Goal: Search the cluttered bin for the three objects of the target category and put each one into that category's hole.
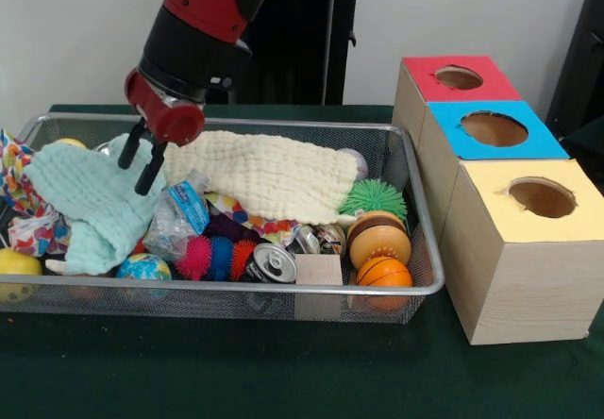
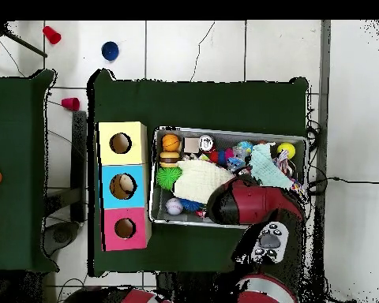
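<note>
The wire mesh bin [image 1: 236, 290] sits on the green table and is full of clutter. My gripper [image 1: 141, 161] hangs over its left part, just above the mint cloth [image 1: 94, 202], with its two black fingers [image 1: 151, 169] spread open and empty. No plush toy shows clearly in the bin; the cloths cover much of it. The blue-topped box [image 1: 444, 141] stands to the right of the bin with its round hole [image 1: 494, 128]. In the overhead view my arm [image 2: 244, 201] hides the gripper, and a pale tan shape shows inside the blue box's hole [image 2: 123, 186].
A cream knitted cloth [image 1: 269, 174] lies across the bin's middle. A green spiky ball [image 1: 375, 195], a can [image 1: 274, 263], a wooden block [image 1: 318, 270] and an orange ball [image 1: 382, 273] lie at the front right. The red-topped box [image 1: 420, 72] and the yellow-topped box [image 1: 491, 202] flank the blue one.
</note>
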Controlling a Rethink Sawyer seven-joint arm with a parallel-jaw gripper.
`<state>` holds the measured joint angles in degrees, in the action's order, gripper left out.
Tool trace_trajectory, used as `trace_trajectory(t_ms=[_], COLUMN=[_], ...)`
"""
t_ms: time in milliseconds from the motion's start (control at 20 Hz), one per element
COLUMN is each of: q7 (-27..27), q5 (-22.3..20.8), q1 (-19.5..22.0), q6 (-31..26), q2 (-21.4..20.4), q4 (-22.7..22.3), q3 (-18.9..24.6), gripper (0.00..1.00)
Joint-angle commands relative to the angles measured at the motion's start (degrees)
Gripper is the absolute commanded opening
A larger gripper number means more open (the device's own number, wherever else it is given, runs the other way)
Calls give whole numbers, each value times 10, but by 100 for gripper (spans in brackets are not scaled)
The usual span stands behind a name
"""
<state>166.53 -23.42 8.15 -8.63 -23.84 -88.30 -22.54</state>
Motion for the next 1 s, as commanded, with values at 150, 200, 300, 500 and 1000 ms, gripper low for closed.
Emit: trace_trajectory(t_ms=[150,200,300,500,1000], q7=[70,64,43,31,-3], q5=[36,36,29,28,32], q1=[-3,-2,7,-12,5], q6=[54,50,37,6,-41], q2=[84,86,82,99,21], q4=[-41,-40,-41,-11,-45], q3=[15,16,27,8,53], gripper=[100,100,100,0,0])
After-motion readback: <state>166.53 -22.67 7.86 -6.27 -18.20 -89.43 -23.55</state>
